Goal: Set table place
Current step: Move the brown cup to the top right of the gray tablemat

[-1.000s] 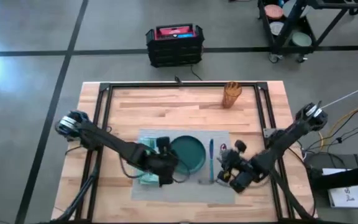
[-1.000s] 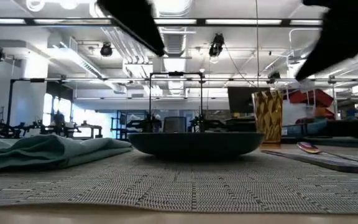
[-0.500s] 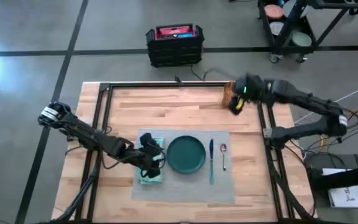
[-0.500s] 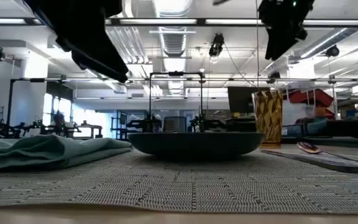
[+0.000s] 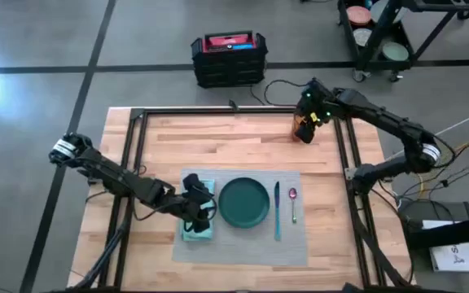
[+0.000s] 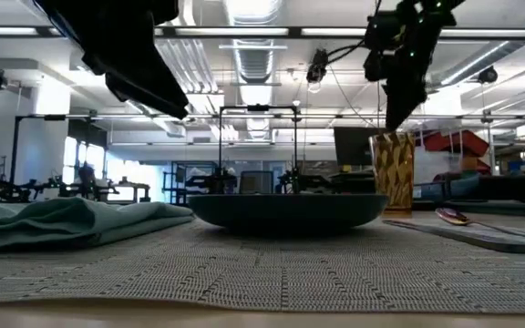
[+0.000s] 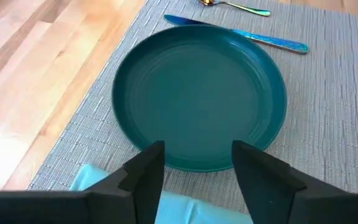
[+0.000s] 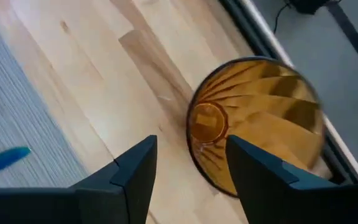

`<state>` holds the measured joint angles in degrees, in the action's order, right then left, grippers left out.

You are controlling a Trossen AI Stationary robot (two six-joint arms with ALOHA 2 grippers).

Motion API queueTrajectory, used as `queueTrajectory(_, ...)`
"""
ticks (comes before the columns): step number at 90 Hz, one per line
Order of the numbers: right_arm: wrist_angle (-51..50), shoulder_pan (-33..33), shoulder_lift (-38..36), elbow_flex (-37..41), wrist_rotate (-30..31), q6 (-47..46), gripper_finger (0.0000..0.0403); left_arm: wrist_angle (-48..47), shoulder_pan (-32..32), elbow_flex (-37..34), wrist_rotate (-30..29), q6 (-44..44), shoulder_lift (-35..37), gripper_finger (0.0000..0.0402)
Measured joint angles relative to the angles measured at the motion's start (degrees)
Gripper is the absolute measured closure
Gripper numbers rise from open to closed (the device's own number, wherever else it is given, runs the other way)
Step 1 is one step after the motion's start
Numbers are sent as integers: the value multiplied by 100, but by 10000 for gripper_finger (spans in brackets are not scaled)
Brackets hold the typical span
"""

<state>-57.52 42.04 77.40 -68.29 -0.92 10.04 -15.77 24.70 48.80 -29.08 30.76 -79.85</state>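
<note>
Placemat [image 5: 243, 241] well apart from right tool [image 5: 306, 124]

The worktop [image 5: 218, 146] is pale wood planks framed in black rail. A grey woven mat [image 5: 291, 244] carries a dark teal-green plate [image 5: 244, 203] and a lighter teal napkin [image 5: 195, 232]. The ribbed glass [image 8: 253, 118] is amber; the knife [image 5: 276, 213] blue.

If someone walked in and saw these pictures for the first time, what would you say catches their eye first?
Most likely the dark green plate in the middle of the grey placemat, with a blue knife and spoon to its right and a teal napkin to its left. Next, the right hand, open above the amber glass at the table's far edge. The left hand hovers open over the napkin.
</note>
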Motion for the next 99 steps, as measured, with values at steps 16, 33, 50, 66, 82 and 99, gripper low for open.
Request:
queueTrajectory(16, -1, 1, 380, 7, 197, 78, 245, 2, 1, 0, 0, 0, -2, 241)
queueTrajectory(33, 4, -13, 520, 9, 254, 337, 312, 0, 0, 0, 2, -2, -2, 253)
queueTrajectory(50, -55, -114, 484, 19, 405, 491, 394, 26, 1, 0, 2, -4, -4, 268)
queueTrajectory(66, -408, -764, 260, 20, 352, 428, 400, 31, 0, 0, 2, -12, -7, 284)
queueTrajectory(82, -816, -1683, 181, 20, 345, -41, 401, 32, 1, 0, 3, -60, -9, 287)
queueTrajectory(99, -806, -2401, 182, 26, 342, -380, 402, 33, 1, 0, 2, -109, -9, 287)
